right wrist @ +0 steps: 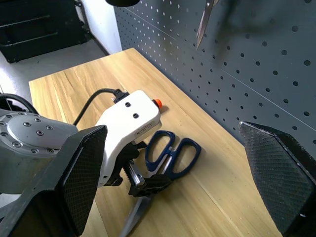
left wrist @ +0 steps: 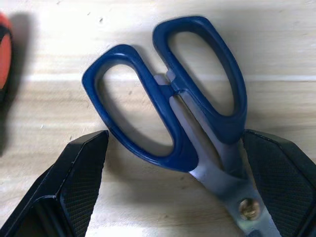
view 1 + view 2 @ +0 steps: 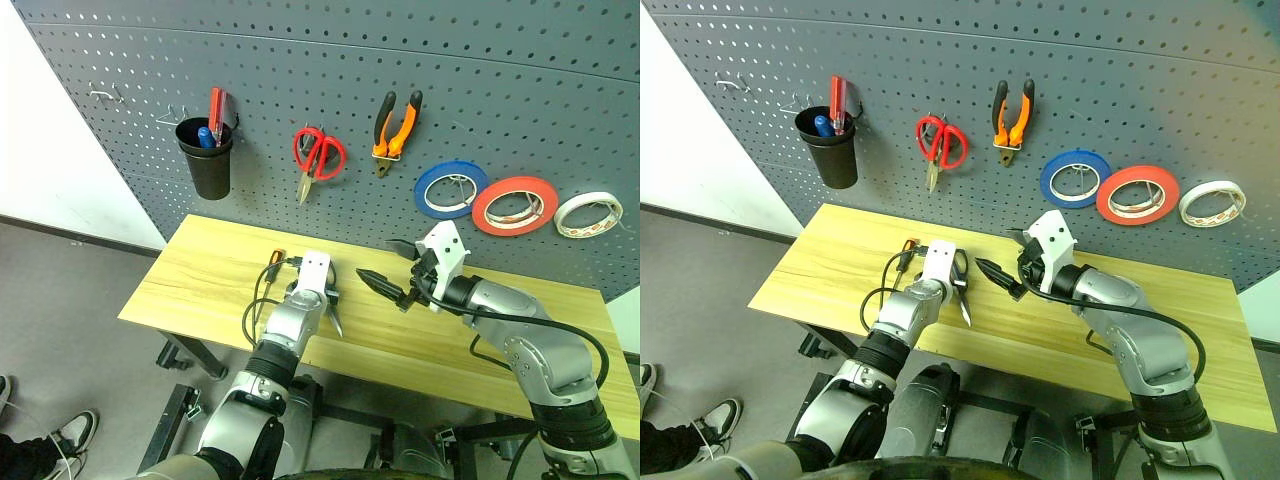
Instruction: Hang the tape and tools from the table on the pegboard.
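On the tabletop (image 3: 200, 270), the blue-handled scissors (image 2: 187, 113) lay flat directly under the left end effector (image 2: 187, 192), handles pointing ahead of it and blades running back beneath. Its open fingers (image 2: 74, 182) straddled the handle-blade junction near the pivot. The right end effector (image 3: 395, 270), also open and empty, hung farther off.

scissors (image 2: 170, 118) on table (image 3: 200, 270) — screwdriver (image 3: 275, 258) beside
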You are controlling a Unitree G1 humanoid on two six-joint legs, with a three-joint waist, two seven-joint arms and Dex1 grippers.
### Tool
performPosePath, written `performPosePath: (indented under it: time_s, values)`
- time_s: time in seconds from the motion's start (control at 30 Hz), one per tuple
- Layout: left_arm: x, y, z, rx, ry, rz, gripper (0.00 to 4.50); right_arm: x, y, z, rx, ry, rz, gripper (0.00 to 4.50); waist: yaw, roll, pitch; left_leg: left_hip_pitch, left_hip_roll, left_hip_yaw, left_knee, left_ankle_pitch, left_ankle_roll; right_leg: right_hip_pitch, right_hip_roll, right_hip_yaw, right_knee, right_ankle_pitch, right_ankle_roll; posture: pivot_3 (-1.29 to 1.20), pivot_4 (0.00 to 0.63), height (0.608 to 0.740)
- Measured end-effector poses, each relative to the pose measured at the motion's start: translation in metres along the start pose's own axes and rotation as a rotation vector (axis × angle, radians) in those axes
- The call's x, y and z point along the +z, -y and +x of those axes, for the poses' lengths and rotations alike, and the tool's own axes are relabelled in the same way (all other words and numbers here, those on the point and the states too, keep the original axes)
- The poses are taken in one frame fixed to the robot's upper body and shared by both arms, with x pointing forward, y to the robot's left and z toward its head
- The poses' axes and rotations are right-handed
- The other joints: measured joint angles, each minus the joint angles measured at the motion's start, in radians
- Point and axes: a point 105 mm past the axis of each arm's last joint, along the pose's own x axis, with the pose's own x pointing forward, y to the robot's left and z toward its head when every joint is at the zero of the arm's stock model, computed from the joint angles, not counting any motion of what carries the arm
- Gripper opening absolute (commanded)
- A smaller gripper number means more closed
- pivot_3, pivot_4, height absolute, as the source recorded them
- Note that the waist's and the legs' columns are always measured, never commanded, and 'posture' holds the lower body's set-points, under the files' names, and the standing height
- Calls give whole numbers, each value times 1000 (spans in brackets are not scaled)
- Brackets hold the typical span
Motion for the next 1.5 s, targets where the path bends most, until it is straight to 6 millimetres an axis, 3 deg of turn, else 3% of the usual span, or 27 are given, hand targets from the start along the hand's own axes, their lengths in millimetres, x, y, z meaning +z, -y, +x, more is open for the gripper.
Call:
performPosePath:
  time_s: [0.53, 0.63, 0.97, 1.03, 1.5]
  values:
    - [-2, 0, 5, 4, 21, -49, 4500, 7, 1, 5, -18, 22, -17, 4476, -36, 1, 0, 1, 0, 0, 0, 0, 0, 0, 0, 0, 0, 0, 0, 226, 76, 629]
    - [-4, -4, 6, 21, 8, -83, 3936, 10, 1, 6, -20, 29, -23, 4500, -52, 3, -3, 2, 0, 0, -1, 0, 0, 0, 0, 1, 1, 0, 0, 223, 77, 629]
    - [-6, -3, 6, 17, -5, -104, 969, 12, 2, 8, -41, 39, -26, 4500, -72, 6, -6, 2, 0, 0, -1, 0, 0, 1, 1, 1, 1, 0, 0, 230, 78, 629]
    - [-5, -2, 6, 6, -6, -112, 611, 12, 3, 9, -42, 41, -27, 4500, -80, 5, -7, 2, 0, 0, -1, 0, 0, 1, 1, 1, 1, 0, 0, 231, 76, 629]
    - [-2, 10, 3, -48, 7, -71, 598, 13, 3, 10, -52, 51, -35, 4500, -83, 5, -7, 1, 0, 0, -2, 0, 0, 1, 1, 2, 1, -1, -1, 241, 75, 629]
